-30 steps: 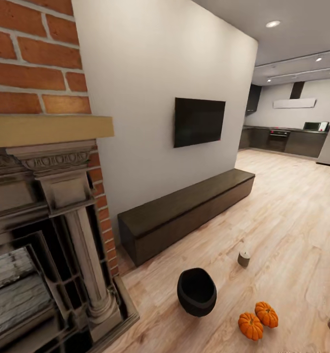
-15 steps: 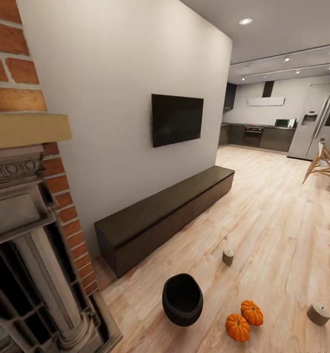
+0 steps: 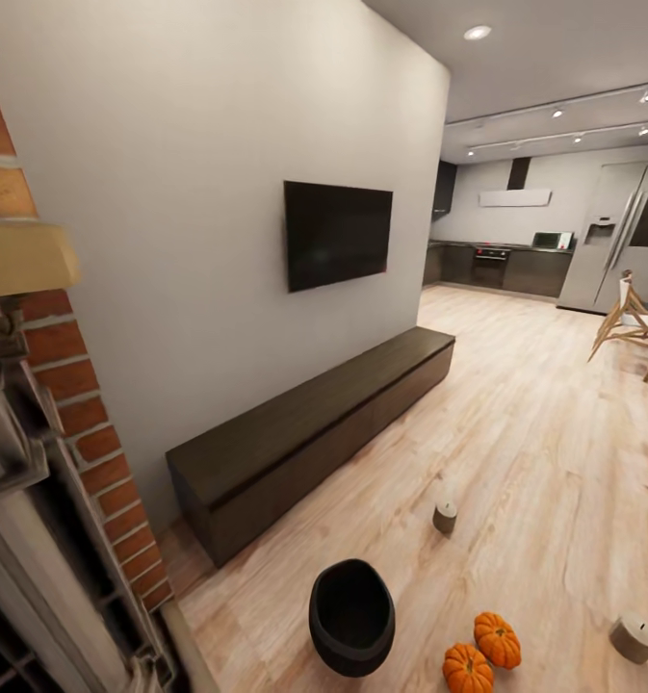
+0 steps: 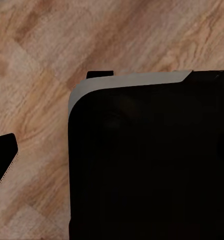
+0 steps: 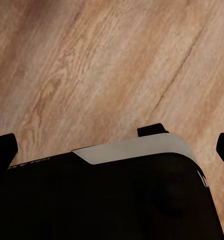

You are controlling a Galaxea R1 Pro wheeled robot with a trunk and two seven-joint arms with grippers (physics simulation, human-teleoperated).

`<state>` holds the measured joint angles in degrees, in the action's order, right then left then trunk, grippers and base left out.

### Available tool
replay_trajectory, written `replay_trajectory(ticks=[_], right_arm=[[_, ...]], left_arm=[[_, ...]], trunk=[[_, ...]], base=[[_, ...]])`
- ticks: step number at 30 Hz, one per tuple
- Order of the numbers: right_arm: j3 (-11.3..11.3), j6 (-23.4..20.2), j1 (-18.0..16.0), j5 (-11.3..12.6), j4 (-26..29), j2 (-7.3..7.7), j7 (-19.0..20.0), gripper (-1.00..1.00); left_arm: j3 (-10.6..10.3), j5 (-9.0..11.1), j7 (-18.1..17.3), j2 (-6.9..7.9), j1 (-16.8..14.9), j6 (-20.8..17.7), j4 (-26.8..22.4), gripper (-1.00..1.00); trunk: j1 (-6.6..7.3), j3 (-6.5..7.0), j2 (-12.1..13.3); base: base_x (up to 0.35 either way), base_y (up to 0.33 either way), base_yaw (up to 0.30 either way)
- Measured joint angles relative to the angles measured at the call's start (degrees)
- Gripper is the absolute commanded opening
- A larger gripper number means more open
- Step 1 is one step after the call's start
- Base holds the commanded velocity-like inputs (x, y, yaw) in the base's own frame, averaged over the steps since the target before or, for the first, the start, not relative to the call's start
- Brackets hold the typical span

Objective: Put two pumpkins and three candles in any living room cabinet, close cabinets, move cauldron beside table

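The cabinet [image 3: 304, 433], a long low dark-brown unit, stands shut along the white wall. On the floor in front of it sits the black cauldron [image 3: 351, 616]. Two orange pumpkins [image 3: 497, 640] [image 3: 467, 669] lie side by side to its right. One grey candle [image 3: 445, 517] stands further out on the floor, and another candle [image 3: 635, 637] is near the right edge. In the right wrist view my right gripper [image 5: 113, 150] is open above wood floor, holding nothing. A dark fingertip [image 4: 2, 162] of my left gripper hangs over the floor; its other finger is hidden.
A brick fireplace [image 3: 44, 462] stands close on the left. A black TV [image 3: 337, 234] hangs over the cabinet. A wooden chair [image 3: 636, 322] is at the far right, with the kitchen units [image 3: 502, 269] and fridge [image 3: 617, 236] beyond. My dark base [image 4: 152, 165] fills the wrist views.
The camera has turned to the right: the fireplace has slid towards the left edge, and the second candle, chair and fridge have come into view. The things themselves have not moved.
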<state>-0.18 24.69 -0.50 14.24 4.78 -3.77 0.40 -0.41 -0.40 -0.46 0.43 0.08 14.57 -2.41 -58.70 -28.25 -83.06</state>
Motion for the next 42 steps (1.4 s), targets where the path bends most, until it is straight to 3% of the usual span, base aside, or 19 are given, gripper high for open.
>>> replay_trajectory(ticks=[19,42], right_arm=[[0.0,0.0,0.0,-0.1,0.0,0.00,0.0,1.00],[0.0,0.0,0.0,-0.1,0.0,0.00,0.0,1.00]], left_arm=[[0.0,0.0,0.0,0.00,0.0,0.0,0.0,1.00],[0.0,-0.1,0.0,-0.08,0.0,0.0,0.0,1.00]], trunk=[[0.00,0.16,0.0],[-0.01,0.16,0.0]], base=[[0.259,-0.005,0.026],[0.246,-0.142,0.000]])
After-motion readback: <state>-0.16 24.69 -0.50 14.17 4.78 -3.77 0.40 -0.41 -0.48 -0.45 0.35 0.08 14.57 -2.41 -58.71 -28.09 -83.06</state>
